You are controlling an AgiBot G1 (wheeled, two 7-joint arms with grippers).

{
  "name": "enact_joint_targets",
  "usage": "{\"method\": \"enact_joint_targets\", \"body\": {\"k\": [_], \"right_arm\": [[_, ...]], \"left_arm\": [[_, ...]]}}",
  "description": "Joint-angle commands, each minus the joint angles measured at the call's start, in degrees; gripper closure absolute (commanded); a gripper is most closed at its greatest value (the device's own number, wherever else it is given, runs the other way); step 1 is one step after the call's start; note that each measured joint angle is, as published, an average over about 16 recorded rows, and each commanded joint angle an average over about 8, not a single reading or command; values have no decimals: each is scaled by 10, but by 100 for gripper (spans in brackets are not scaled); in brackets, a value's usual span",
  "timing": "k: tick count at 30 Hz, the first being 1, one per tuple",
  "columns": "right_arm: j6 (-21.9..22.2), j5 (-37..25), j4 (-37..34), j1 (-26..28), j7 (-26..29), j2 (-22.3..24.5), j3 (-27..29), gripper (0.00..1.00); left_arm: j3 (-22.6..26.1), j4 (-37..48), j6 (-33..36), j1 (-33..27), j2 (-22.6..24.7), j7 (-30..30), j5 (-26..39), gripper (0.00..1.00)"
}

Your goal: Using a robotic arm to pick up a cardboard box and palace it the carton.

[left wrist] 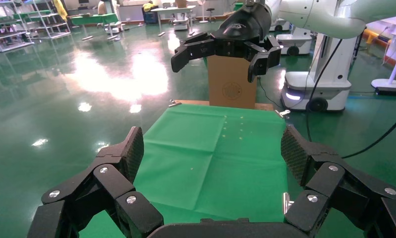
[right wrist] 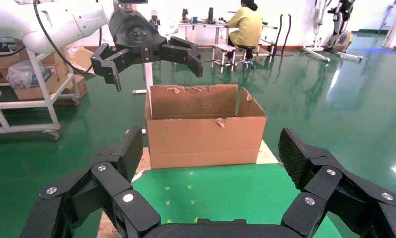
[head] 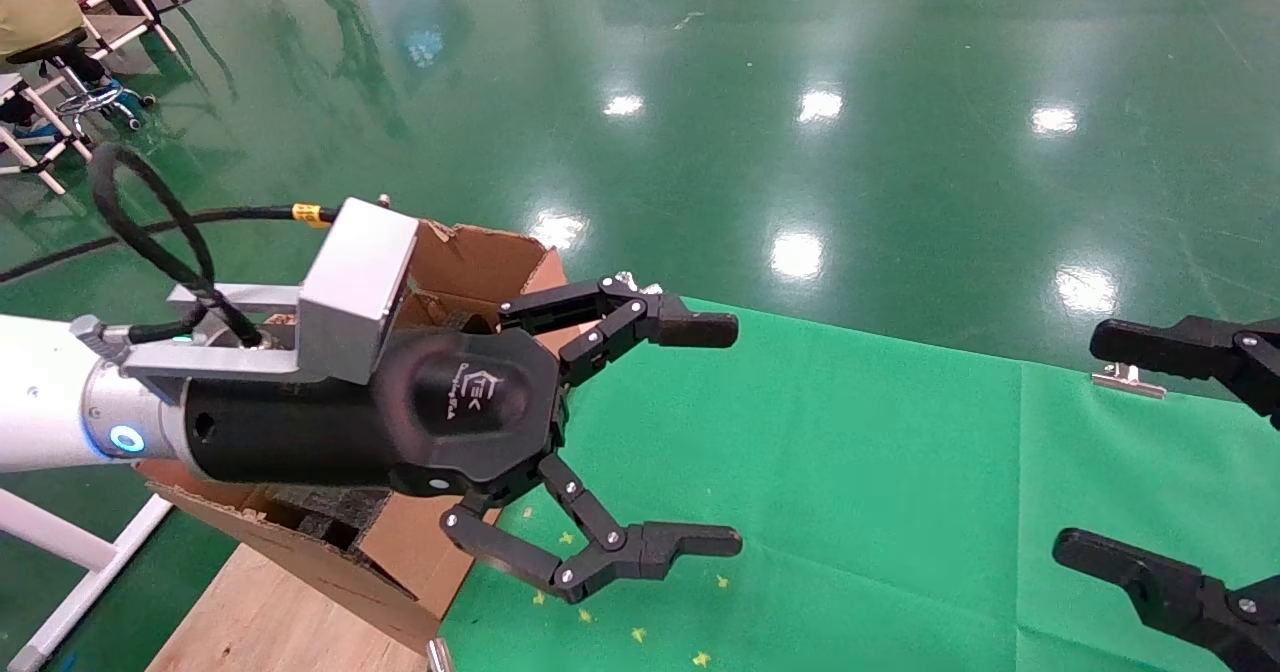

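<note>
The left gripper (head: 640, 437), black with linked fingers on a white-and-silver arm with a grey boxy mount, hangs spread wide with nothing between its 2 fingers. It sits above the left end of the green cloth (head: 850, 472), right beside the carton. In the right wrist view this same gripper (right wrist: 146, 52) floats above the carton's open top, toward 11 o'clock from the middle of the carton.

The big brown corrugated carton (right wrist: 205, 131) with ragged torn flaps stands at the end of the green cloth. In the head view the carton (head: 470, 262) lies behind and under the left arm, at about 9 o'clock from the gripper.

The right gripper (head: 1180, 462), all black, waits at the far right side of the cloth, at 3 o'clock, well apart from the carton. Its 2 fingers are spread wide too, and it grips nothing.

The small brown cardboard box cannot be made out in any view. Whether it is inside the carton or outside it cannot be told. So which way the box lies, and how its long side runs, cannot be told either. The left arm is much nearer to the carton than the right arm.

A shiny green floor (head: 800, 72) lies all around.
</note>
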Motion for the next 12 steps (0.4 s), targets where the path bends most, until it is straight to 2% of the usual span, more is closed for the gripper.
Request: {"method": "enact_joint_targets", "body": {"k": [1, 12], "right_arm": [[0, 0, 0, 0, 0, 0, 0, 0], [0, 0, 0, 0, 0, 0, 0, 0]], "left_arm": [[0, 0, 0, 0, 0, 0, 0, 0], [1, 1, 0, -1, 0, 0, 1, 0]]}}
